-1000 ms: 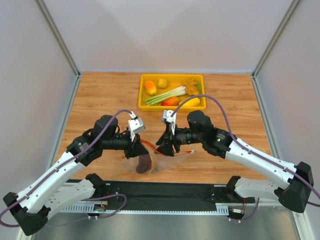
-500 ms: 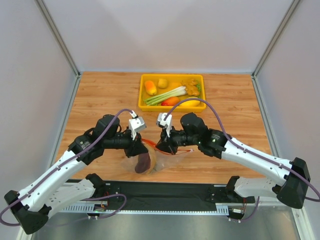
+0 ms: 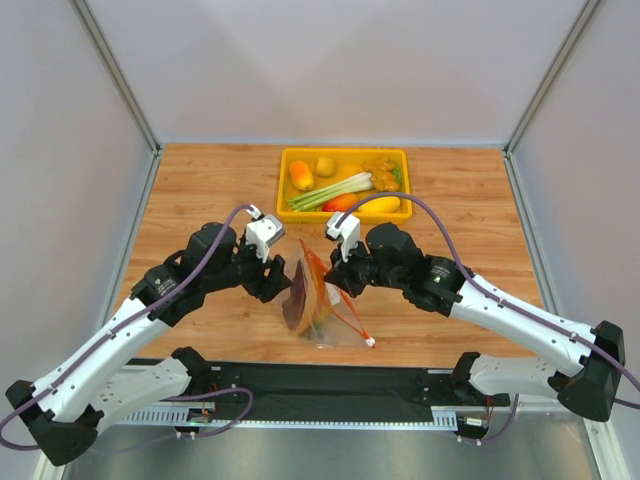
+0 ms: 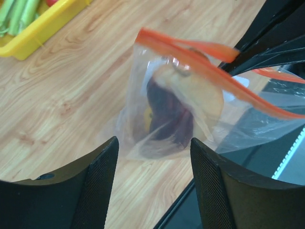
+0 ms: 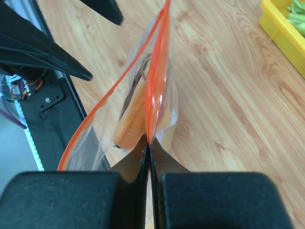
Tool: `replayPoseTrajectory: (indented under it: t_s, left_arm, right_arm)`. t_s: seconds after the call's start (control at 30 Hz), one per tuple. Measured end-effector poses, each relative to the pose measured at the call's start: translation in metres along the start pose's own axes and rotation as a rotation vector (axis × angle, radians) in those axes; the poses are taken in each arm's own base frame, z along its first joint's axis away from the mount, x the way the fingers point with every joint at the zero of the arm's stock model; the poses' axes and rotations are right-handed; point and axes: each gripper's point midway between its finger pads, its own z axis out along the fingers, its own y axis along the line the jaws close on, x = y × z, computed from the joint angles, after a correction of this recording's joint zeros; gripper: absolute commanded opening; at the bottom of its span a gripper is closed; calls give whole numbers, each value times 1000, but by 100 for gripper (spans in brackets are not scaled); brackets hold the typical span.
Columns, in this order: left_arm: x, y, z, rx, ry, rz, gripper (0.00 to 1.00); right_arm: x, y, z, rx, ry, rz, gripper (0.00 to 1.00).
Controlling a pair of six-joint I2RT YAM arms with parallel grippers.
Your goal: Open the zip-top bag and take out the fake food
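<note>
Bright even overhead light, soft faint shadows, zip-top bag [image 4: 176, 109] blurred in left wrist view

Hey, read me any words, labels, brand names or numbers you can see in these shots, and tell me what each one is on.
No readable text in any view.
zip-top bag: clear plastic with a plain orange strip, no print visible.
yellow tray: no label visible.
white wrist housing: no marking that can be read; too small to tell more.
</note>
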Motion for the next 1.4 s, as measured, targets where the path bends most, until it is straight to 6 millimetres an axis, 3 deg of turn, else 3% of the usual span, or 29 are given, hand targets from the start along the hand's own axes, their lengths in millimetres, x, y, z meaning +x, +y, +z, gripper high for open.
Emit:
replayPoseTrajectory:
  t_s: [0.27, 0.5, 0.77, 0.83, 1.23, 1.4]
  left_arm:
    - [-9, 9, -14, -92, -42, -85, 69]
    - [-43, -18, -24, 27, -179, -275, 69]
    - [-51, -31, 5, 97, -141, -408, 71]
    - [-51, -34, 10, 106, -130, -415, 75]
    - [-34, -41, 43, 113, -17, -431, 76]
    - [-40, -44, 50, 114, -7, -425, 76]
  right_arm:
    - [3, -18, -2, 108, 10, 48, 0]
    - [4, -22, -3, 134, 15, 67, 0]
    - [5, -24, -3, 147, 15, 77, 0]
    - [5, -24, -3, 150, 17, 77, 0]
    - [9, -27, 2, 162, 33, 76, 0]
    - [11, -28, 4, 164, 41, 69, 0]
